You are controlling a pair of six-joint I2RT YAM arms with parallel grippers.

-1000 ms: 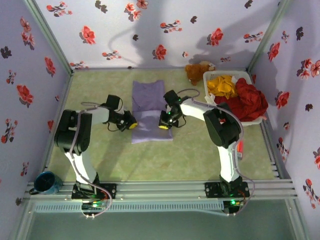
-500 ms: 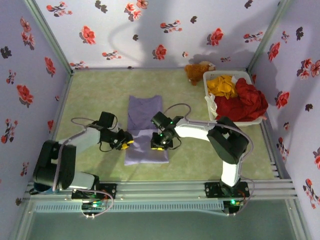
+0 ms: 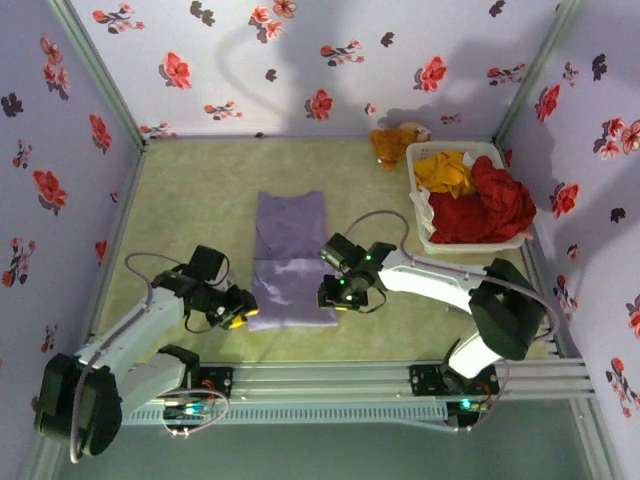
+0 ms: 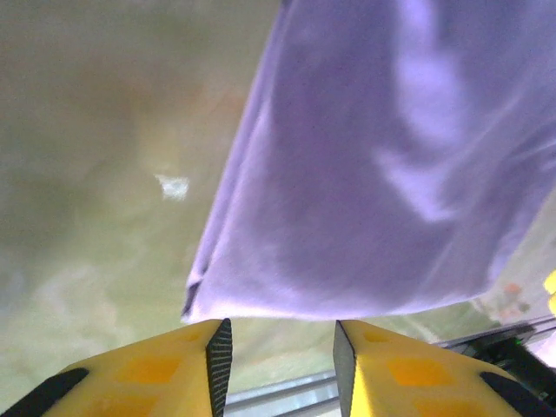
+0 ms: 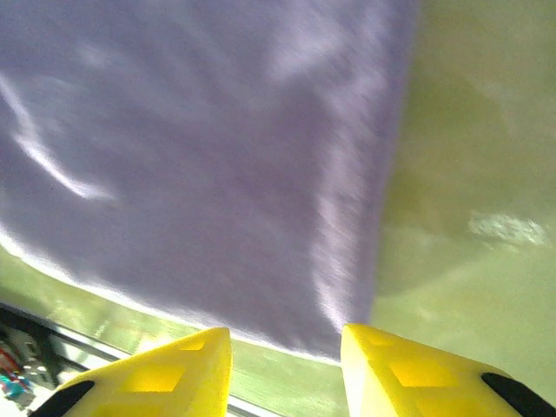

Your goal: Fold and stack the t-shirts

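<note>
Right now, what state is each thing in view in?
lavender t-shirt: lying flat, partly folded, ungripped
left gripper: open, empty, at the shirt's near left corner
right gripper: open, empty, at its near right corner
red t-shirt: crumpled in the white basket
yellow t-shirt: crumpled in the basket
plush toy: beside the basket

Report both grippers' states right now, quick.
Left gripper: open, holding nothing.
Right gripper: open, holding nothing.

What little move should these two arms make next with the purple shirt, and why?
Probably lower both and grip it: the left tool and right tool stand open and empty at the near corners of the purple shirt, which lies flat on the table.
</note>
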